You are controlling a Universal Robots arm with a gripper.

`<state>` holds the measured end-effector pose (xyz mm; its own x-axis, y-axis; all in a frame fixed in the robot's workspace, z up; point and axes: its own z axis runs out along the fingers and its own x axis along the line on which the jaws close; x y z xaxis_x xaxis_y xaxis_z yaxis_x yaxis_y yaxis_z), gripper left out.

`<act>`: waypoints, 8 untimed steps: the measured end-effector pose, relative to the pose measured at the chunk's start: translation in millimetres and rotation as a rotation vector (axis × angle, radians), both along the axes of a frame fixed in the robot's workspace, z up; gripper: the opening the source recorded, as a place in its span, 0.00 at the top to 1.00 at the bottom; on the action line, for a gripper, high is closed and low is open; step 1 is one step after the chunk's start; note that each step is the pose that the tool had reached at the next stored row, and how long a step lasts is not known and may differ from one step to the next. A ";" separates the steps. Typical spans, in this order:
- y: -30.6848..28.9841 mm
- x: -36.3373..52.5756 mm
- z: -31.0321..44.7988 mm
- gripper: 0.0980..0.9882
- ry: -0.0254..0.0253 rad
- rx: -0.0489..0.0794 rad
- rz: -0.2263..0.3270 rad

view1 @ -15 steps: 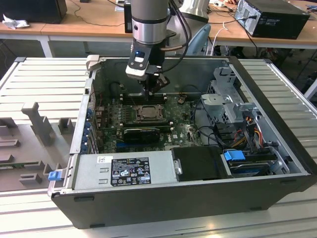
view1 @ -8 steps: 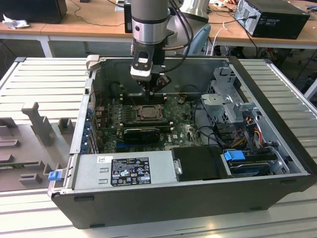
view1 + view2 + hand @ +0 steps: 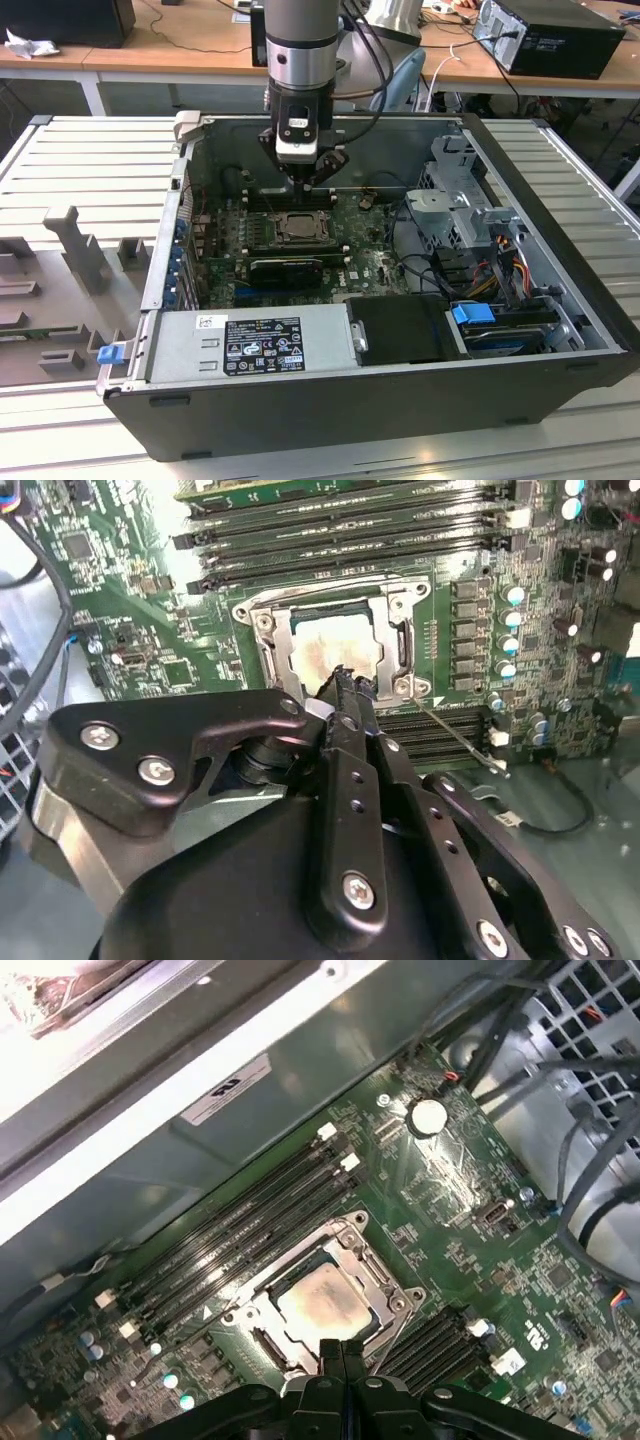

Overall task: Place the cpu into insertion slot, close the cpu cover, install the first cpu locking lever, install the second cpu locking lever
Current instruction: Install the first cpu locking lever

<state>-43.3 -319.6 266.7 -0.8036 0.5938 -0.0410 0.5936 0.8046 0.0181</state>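
In the exterior view the gripper (image 3: 310, 176) hangs in the upper middle of the frame, inside the open computer case (image 3: 400, 400), its tips just above the far edge of the insertion slot (image 3: 272, 228); the fingers (image 3: 332, 1352) are pressed together with nothing between them, as both wrist views show, and their joined tip stands at the rim of the socket, though I cannot tell whether it touches the metal; the cpu (image 3: 297, 228) lies seated in the slot near the centre of the frame, on the green motherboard (image 3: 365, 262); in the second wrist view its pale top (image 3: 335, 645) shows through the cut-out of the cpu cover (image 3: 402, 650), which lies flat down around the chip; a thin metal lever (image 3: 460, 742) runs from one corner of the socket out over the board; the rows of black memory slots (image 3: 230, 1245) flank the socket; the grey power supply (image 3: 250, 340) fills the case's lower left, and a bundle of cables (image 3: 500, 250) sits at the exterior view's right.
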 end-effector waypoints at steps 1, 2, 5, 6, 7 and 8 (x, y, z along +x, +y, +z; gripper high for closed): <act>0.0 0.0 0.0 0.99 0.0000 0.000 0.037; 0.0 0.0 0.0 0.99 0.0000 0.000 0.072; 0.0 0.0 0.0 0.99 0.0001 -0.001 0.188; 0.0 0.0 0.0 0.99 0.0000 -0.001 0.217; 0.0 0.0 0.0 0.99 0.0000 -0.001 0.239; 0.0 0.0 0.0 0.99 0.0000 -0.001 0.261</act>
